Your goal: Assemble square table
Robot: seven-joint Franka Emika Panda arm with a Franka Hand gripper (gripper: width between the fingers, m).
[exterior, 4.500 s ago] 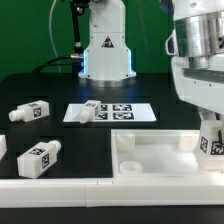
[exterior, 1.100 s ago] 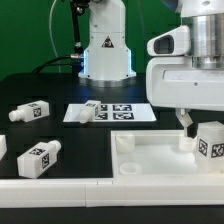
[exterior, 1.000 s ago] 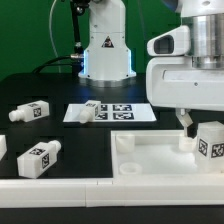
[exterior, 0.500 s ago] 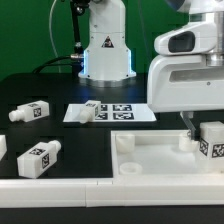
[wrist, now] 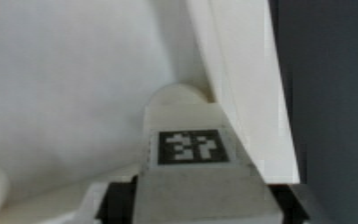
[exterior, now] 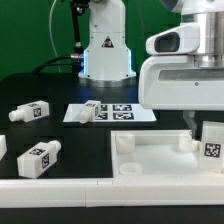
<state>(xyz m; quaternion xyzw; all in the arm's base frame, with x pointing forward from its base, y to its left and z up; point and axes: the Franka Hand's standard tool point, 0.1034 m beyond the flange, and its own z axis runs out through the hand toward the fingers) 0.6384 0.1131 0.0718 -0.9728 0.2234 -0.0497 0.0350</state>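
Observation:
The square tabletop (exterior: 150, 160) lies at the front right of the exterior view, a white slab with a raised rim and round corner sockets. My gripper (exterior: 205, 135) is over its right part, shut on a white tagged leg (exterior: 213, 143) that stands on the slab. In the wrist view the leg (wrist: 194, 150) fills the middle between dark fingers (wrist: 123, 200), its tip by the slab's rim (wrist: 238, 60). Three more legs lie on the black table at the exterior view's left: one at the back (exterior: 30, 111), one at the front (exterior: 38, 157), one cut off by the edge (exterior: 3, 146).
The marker board (exterior: 112, 112) lies flat behind the tabletop with a small white part (exterior: 90, 109) at its left end. The robot base (exterior: 105, 50) stands at the back. A white rail (exterior: 60, 185) runs along the table's front edge.
The gripper has shifted slightly with the leg in it over the slab's right part, ending a bit to the exterior view's left. The loose legs have not moved.

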